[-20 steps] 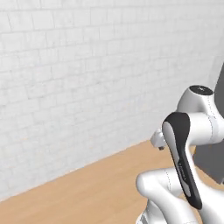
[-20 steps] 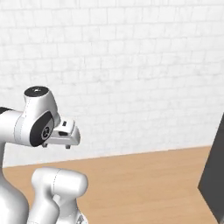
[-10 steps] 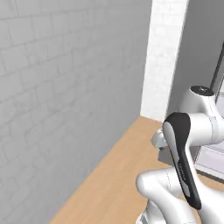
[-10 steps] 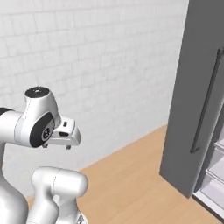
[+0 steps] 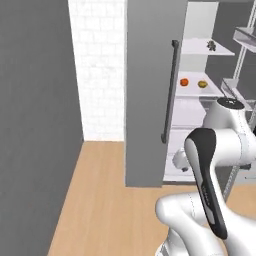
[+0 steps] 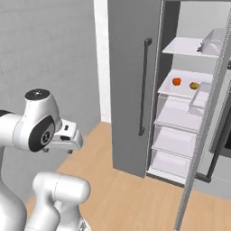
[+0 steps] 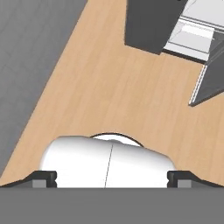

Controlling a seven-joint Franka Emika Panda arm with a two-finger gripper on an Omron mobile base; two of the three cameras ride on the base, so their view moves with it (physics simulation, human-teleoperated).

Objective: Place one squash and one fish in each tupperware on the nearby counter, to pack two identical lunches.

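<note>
Arm folded tight over base, tool [image 7: 112, 177] pointing down at wood floor [image 7: 109, 87]. Fingers fully apart, empty. Orange squash [image 6: 177, 81] and yellow squash [image 6: 194, 85] on fridge shelf [image 6: 182, 91], well ahead.

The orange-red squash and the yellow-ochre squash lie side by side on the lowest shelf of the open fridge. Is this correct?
Not quite. The orange-red squash and the yellow-ochre squash do lie side by side in the open fridge, but on an upper white shelf, with more shelves and drawers below it. The right base view shows this.
</note>
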